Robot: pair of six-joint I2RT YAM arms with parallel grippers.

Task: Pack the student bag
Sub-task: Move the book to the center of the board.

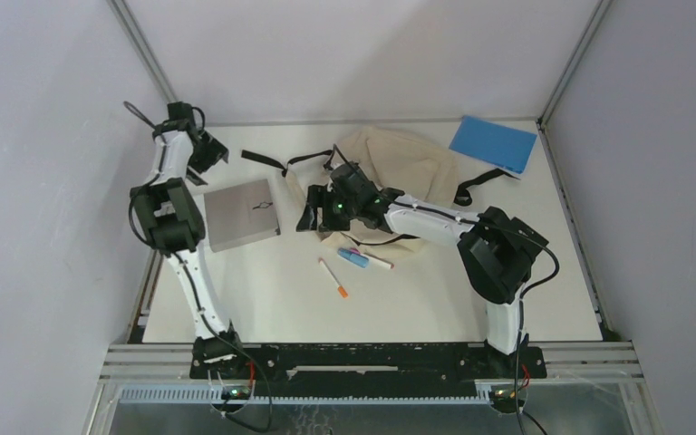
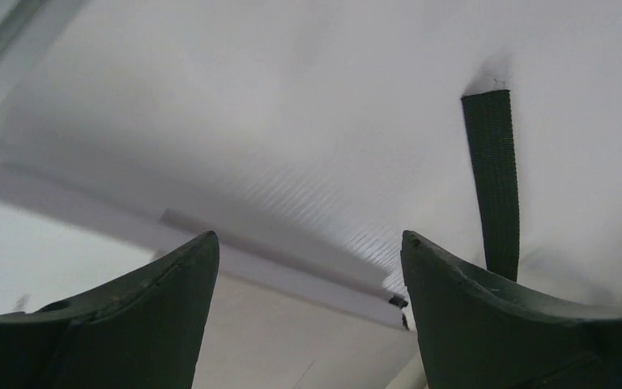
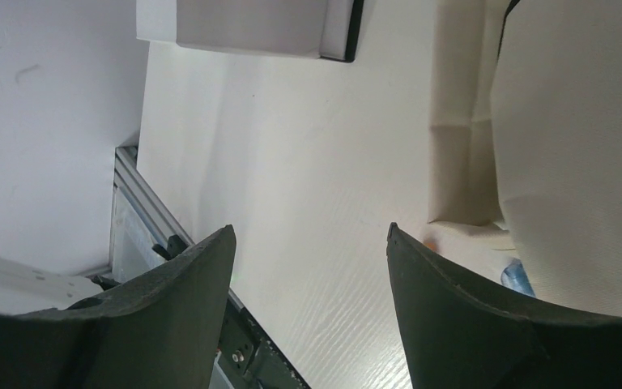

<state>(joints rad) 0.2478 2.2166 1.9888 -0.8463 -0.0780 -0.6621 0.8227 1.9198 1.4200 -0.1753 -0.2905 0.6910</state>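
The student bag (image 1: 412, 159) lies slumped at the far middle of the desk (image 1: 399, 308); its contents cannot be seen. Pens (image 1: 333, 277) lie loose just in front of it. The right arm (image 1: 426, 220) stretches low across its near edge, jaws apart and empty. The left arm (image 1: 174, 163) stands raised well left of it, jaws apart and empty.

cream student bag (image 1: 408, 163) slumped at table's rear

One bag (image 1: 408, 159), two books (image 1: 494, 142) (image 1: 243, 214), perhaps three pens (image 1: 333, 277)
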